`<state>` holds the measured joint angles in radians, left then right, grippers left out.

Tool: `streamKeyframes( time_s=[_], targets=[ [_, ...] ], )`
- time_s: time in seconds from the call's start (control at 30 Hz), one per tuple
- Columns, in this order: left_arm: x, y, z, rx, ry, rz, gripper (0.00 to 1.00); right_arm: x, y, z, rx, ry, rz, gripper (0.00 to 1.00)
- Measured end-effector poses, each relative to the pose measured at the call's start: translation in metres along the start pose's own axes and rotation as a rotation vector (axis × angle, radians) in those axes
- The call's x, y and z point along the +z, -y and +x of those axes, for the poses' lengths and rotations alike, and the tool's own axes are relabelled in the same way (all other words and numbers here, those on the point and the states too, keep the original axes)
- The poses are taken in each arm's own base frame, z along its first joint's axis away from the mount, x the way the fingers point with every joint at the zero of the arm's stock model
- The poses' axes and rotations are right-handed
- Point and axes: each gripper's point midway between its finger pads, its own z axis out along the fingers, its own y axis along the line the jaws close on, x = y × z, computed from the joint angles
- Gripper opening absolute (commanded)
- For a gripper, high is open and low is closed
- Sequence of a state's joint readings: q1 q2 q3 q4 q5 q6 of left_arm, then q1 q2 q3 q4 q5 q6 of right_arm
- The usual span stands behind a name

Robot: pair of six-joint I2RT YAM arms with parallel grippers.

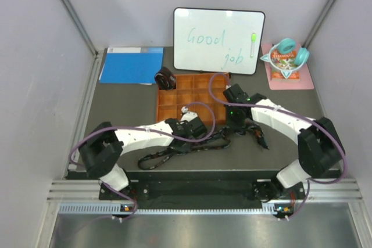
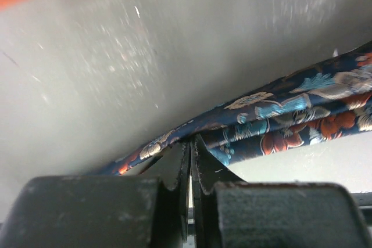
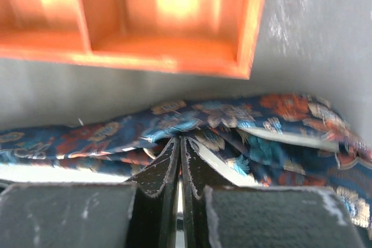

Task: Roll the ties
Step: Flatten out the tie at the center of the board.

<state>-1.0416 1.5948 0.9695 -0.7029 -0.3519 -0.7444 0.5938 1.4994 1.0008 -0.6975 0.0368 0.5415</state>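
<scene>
1. Floral tie [image 1: 154,158]: left gripper [image 2: 190,143] and right gripper [image 3: 179,140] both clamped narrow on its fabric.
2. It lies unrolled along the counter's [image 1: 128,108] near edge; the maroon tie [image 1: 165,78] sits coiled by the orange tray [image 1: 160,111].
3. Rolling looks barely begun; next, curl one end tightly.

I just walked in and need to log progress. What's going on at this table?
Two robot arms are working on the floral tie, which lies stretched out on the table in front of the orange tray. The left gripper and right gripper are each closed on its fabric, at separate spots along it. It isn't rolled yet. A dark tie, already coiled, sits at the tray's far left corner.
</scene>
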Motion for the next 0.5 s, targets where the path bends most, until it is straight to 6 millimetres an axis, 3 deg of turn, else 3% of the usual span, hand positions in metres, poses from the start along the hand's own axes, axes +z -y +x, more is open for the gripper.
streamKeyframes(
  time_s=[0.33, 0.5],
  targets=[
    [0.002, -0.019, -0.055, -0.014, -0.008, 0.042, 0.13, 0.02, -0.019, -0.039, -0.056, -0.009, 0.018, 0.0],
    [0.013, -0.04, -0.065, -0.047, -0.048, 0.033, 0.14, 0.017, -0.022, -0.046, -0.078, -0.012, 0.02, 0.0]
  ],
)
